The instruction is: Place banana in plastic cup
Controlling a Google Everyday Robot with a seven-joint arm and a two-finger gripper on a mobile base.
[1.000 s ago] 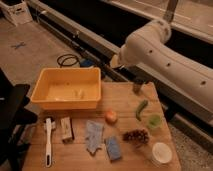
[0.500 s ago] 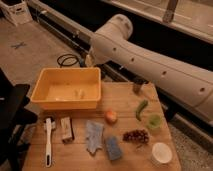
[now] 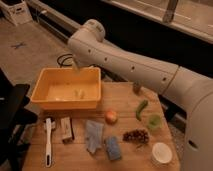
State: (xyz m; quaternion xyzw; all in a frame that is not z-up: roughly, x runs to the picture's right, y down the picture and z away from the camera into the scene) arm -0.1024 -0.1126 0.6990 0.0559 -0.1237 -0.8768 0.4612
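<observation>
The banana (image 3: 79, 93), a small pale-yellow piece, lies inside the yellow bin (image 3: 50, 102) on the left of the wooden table. The light-green plastic cup (image 3: 154, 121) stands upright near the table's right edge, just below a dark-green curved vegetable (image 3: 141, 109). My white arm (image 3: 130, 62) reaches in from the right and bends down at the far left. Only the tip of the gripper (image 3: 75, 64) shows under it, hanging open above the bin's back rim, up and left of the banana. I see nothing held in it.
On the table are an apple (image 3: 111, 117), grapes (image 3: 136, 135), a white round tub (image 3: 161, 152), a dark jar (image 3: 136, 88), a blue sponge (image 3: 113, 148), a grey cloth (image 3: 93, 135), a small box (image 3: 66, 129) and a white brush (image 3: 48, 140). A dark chair (image 3: 12, 115) stands at the left.
The arm has swung from the right side of the view to the left, bringing the gripper over the back of the yellow bin. Nothing on the table has moved.
</observation>
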